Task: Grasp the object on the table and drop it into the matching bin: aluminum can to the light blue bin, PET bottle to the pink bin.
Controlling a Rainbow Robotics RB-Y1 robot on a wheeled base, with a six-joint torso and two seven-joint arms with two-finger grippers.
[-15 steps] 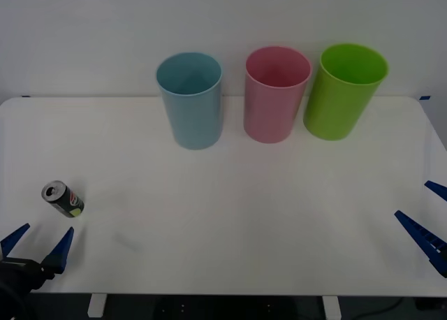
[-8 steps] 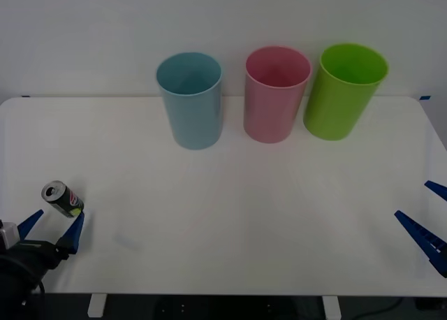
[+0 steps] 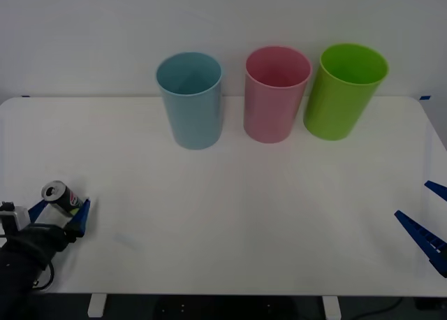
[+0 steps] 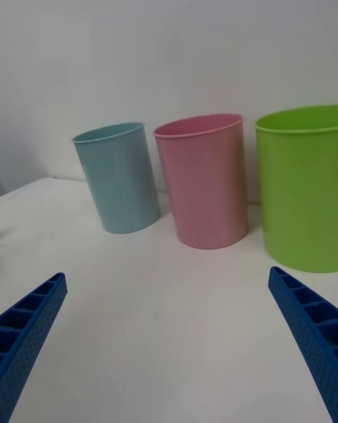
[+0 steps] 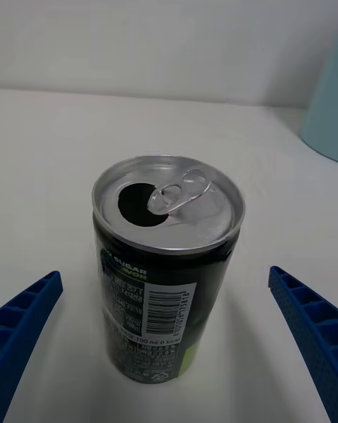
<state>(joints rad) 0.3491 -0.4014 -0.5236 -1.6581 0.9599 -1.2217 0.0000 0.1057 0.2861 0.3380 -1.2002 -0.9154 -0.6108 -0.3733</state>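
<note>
The left end effector (image 3: 61,214) stood spread around the small dark aluminium can with a silver top (image 3: 63,198). Closing squarely on its mid-body looked wisest, lest it tip.

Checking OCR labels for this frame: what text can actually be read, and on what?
"SUGAR": dark side of the can, near its silver top.
"AVOR": just below it, letters before it cut off.
"190 ml": beside the barcode on the white label; the characters after it are uncertain.
Remaining fine print and barcode digits: too small to read.
Red-blue logo on the can in the front view: too small to read.
Light blue bin, pink bin, green bin, table: no text.
</note>
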